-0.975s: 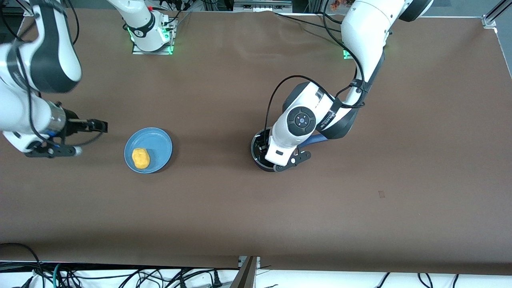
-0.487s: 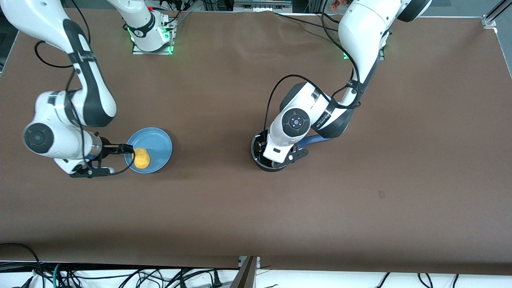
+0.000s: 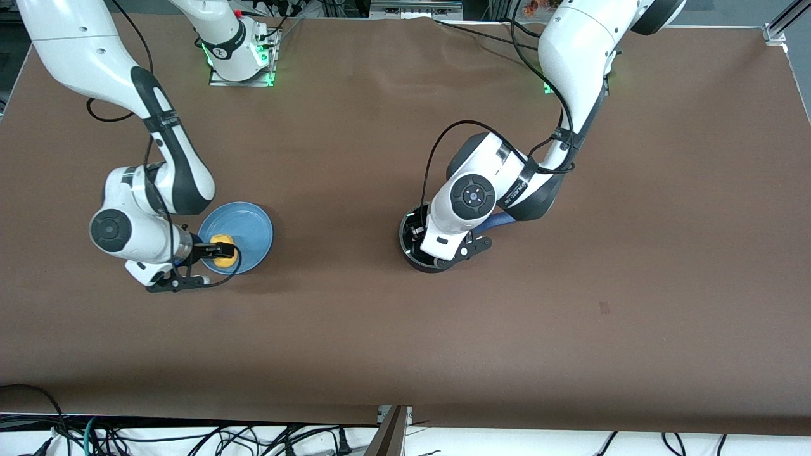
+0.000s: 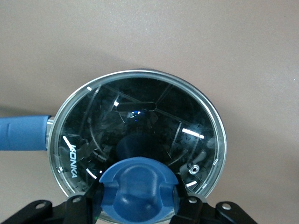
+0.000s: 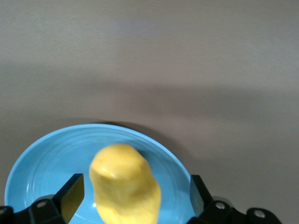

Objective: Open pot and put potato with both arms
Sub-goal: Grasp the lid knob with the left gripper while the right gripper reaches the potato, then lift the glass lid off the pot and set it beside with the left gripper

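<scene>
The black pot (image 3: 406, 244) with its blue handle (image 3: 504, 220) stands mid-table, mostly hidden under my left hand. In the left wrist view its glass lid (image 4: 140, 116) is on, and my left gripper (image 4: 138, 205) is shut on the lid's blue knob (image 4: 138, 184), a finger (image 4: 86, 205) pressed on each side. The yellow potato (image 3: 221, 240) lies on a blue plate (image 3: 250, 225) toward the right arm's end. My right gripper (image 3: 223, 249) is open and low over the plate, its fingers (image 5: 72, 193) astride the potato (image 5: 124, 182) with gaps on both sides.
Brown table surface (image 3: 355, 316) all round the pot and plate. The arms' bases (image 3: 241, 60) stand along the table's edge farthest from the front camera. Cables hang at the edge nearest the front camera.
My right arm has swung in from the table's end to the plate and brought its open gripper round the potato. My left hand has stayed over the pot, shifting only slightly.
</scene>
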`<state>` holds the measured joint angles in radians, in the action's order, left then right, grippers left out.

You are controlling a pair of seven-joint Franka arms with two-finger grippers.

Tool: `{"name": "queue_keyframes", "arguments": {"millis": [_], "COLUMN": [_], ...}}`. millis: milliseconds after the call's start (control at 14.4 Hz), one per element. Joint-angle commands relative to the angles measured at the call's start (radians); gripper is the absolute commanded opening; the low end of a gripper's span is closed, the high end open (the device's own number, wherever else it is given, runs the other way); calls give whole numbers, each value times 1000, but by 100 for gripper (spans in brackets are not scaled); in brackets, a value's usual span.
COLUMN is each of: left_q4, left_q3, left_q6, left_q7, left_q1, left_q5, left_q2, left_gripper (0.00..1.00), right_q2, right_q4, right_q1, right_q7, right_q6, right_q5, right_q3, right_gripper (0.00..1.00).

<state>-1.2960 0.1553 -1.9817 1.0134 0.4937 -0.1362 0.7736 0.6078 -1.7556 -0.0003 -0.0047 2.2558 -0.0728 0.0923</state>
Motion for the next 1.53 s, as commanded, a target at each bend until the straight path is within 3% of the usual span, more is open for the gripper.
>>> {"name": "queue_keyframes", "arguments": {"millis": [0,139,418,557,696,766,1044,1253,1462], "left_q4": [1,3,9,9,7,7,-18,-209,-593], "left_q3": [-3,-2,1,1,1,0,-10,-10,-6], "left_q6": [27,67,282,361,426,457,520,434,98], "left_q7": [-39,-65,-145,-220,-425,-519,-982,-1084,-1127], "left_q1": [-6,-14,-67,-134,-249,-309,-567,-642,-673], "left_q5": [-11,-13,-55,-68,-71,-68,16,113,133], "left_q2": [-13,-37,-167,-218,-243,-249,-258,-367,-532], "left_gripper": [0,0,0,0,0,0,0,0,0], "right_q2": [4,12,13,12,7,7,4,-11,-40], "right_q4": [-12,-13,-15,-22,-31,-36,-35,-19,59], "right_q1": [22,28,28,28,28,28,28,28,29], "right_q7": [-21,-23,-34,-61,-61,-61,-63,-64,-54], "right_q6": [24,24,22,16,13,13,11,-19,-120], "right_q5": [-12,-12,-15,-16,-16,-16,-16,-16,-10], "right_q3": [3,3,1,0,-2,-2,-2,-2,41], "right_gripper": [100,100,100,100,99,91,40,30,26]}}
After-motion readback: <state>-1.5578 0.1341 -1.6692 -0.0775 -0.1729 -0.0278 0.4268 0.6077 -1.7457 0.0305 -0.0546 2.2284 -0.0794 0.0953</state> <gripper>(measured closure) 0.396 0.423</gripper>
